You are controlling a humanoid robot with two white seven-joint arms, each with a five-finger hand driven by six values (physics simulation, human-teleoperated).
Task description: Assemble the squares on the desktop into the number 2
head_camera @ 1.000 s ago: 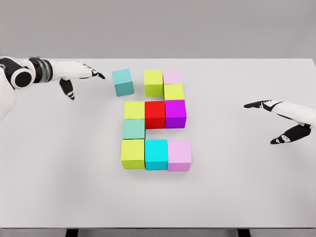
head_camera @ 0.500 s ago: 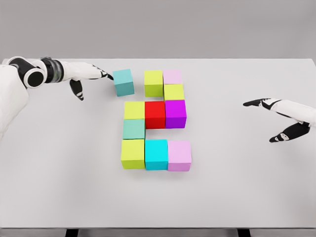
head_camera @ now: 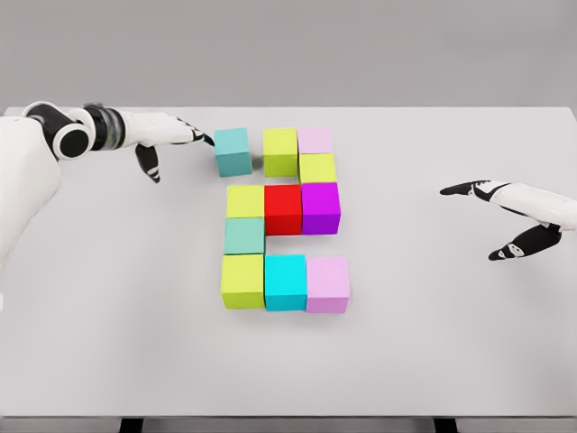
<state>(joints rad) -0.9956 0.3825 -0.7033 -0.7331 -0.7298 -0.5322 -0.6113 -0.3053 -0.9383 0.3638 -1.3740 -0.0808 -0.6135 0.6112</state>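
Note:
Coloured cubes stand grouped on the white table [head_camera: 433,343]. The top row has a teal cube [head_camera: 233,151], a lime cube [head_camera: 280,151] and a pale pink cube [head_camera: 315,140], with a small gap between teal and lime. Below lie a lime cube [head_camera: 317,168], then a row of lime [head_camera: 244,200], red [head_camera: 283,208] and magenta [head_camera: 320,207] cubes. A teal-green cube [head_camera: 244,235] sits under that, above a bottom row of lime [head_camera: 242,280], cyan [head_camera: 286,281] and pink [head_camera: 327,283] cubes. My left hand [head_camera: 171,135] is open, its fingertips touching the teal cube's left side. My right hand [head_camera: 505,221] hovers open at the right.
The table's far edge runs just behind the top row. Dark table legs [head_camera: 132,424] show below the front edge.
My left hand has slid right, pushing the teal cube right toward the lime cube in the top row. The right hand has barely shifted.

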